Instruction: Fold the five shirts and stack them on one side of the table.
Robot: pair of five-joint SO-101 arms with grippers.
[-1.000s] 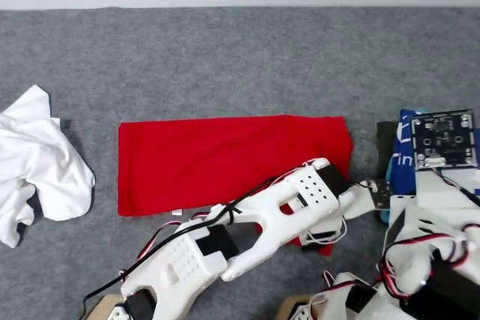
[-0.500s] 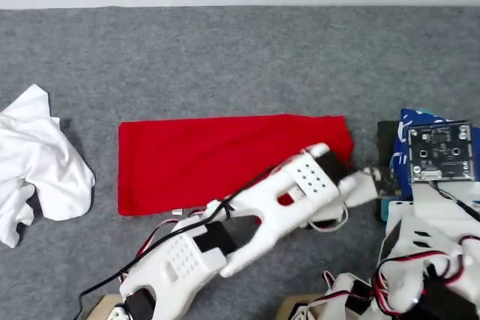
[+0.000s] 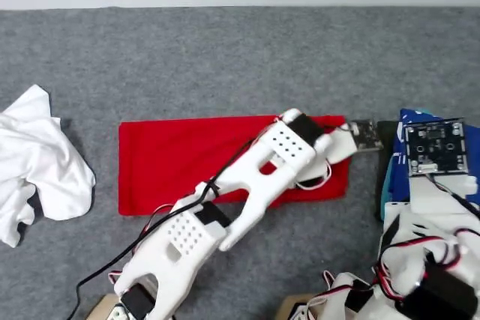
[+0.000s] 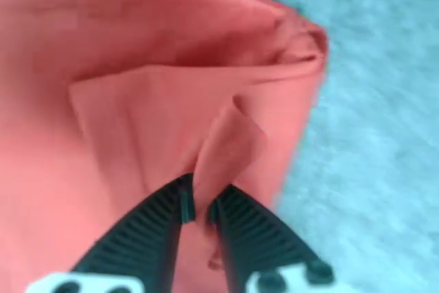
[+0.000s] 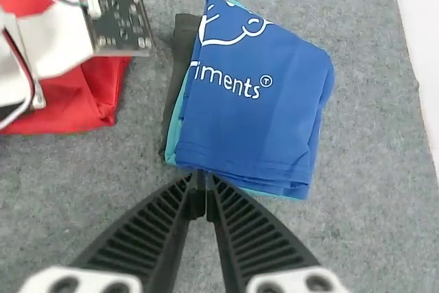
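At 9 o'clock in the high view, the white shirt (image 3: 37,162) is being cut off by the edge. The red shirt (image 3: 180,159) is being covered toward 3 o'clock by the left arm (image 3: 255,177), and the blue shirt (image 3: 395,162) by the right arm (image 3: 435,207). In the right wrist view, the lower shirts (image 5: 173,101) are being hidden except for thin edges. In the left wrist view, the red shirt is being blurred and cropped.

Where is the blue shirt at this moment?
The blue shirt lies folded on top of the stack at the table's right side in the high view, just right of the red shirt, with the right gripper close by.
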